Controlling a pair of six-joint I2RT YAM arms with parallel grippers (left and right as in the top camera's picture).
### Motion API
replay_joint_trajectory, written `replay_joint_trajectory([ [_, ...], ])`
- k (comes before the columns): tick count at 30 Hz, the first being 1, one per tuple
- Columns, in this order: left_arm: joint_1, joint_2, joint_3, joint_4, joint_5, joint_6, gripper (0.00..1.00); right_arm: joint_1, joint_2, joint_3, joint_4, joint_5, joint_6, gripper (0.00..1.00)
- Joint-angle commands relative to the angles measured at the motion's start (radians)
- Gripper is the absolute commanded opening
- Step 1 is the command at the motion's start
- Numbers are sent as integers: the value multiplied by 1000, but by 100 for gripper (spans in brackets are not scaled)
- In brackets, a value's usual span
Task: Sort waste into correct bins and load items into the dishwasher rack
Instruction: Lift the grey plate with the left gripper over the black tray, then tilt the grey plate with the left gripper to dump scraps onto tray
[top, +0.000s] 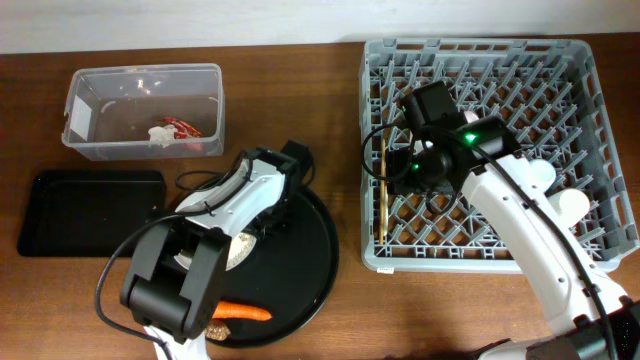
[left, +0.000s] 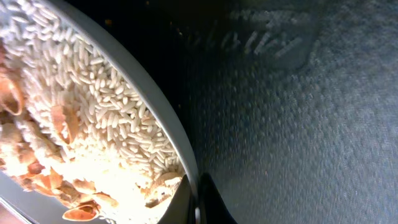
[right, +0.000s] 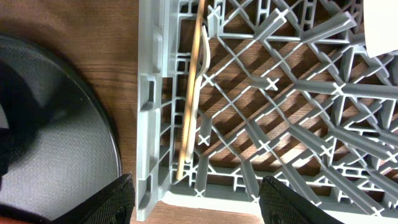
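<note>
Our left gripper (left: 199, 199) is pinched shut on the thin rim of the plate (left: 180, 149), which sits on the round tray (left: 280, 124) at the lower left of the overhead view. Our worry: it's a skinny hold on a smooth, hard edge, and the loose rice (left: 93, 93) heaped there could slide off if we tilt. The tray is pebbly black plastic. The right gripper (right: 199, 202) hangs wide open and empty over the grey lattice rack (right: 149, 124), where the slim pale-handled fork (right: 191, 106) lies.

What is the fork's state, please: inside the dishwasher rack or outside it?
Inside: the fork lies on the dishwasher rack's lattice floor, just within its left wall.
</note>
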Motion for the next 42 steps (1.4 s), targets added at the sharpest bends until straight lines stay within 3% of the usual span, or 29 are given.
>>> replay_joint_trajectory([
  [1,3,8,75,-40,-99,-2,0,2,2,-2,-1,13,-7,67],
  [12,3,-10,164,-140,-100,-2,0,2,2,-2,-1,13,-7,65],
  [20,45,-167,166,-139,-122,-2,0,2,2,-2,-4,13,-7,64],
  [24,138,-229,166,-130,-121,-1,0,2,2,-2,-8,13,-7,64],
  [32,341,-237,166,-63,-24,115,0,2,2,-2,-21,13,-7,64],
  [42,583,-237,166,40,212,237,0,2,2,-2,-39,13,-7,64],
])
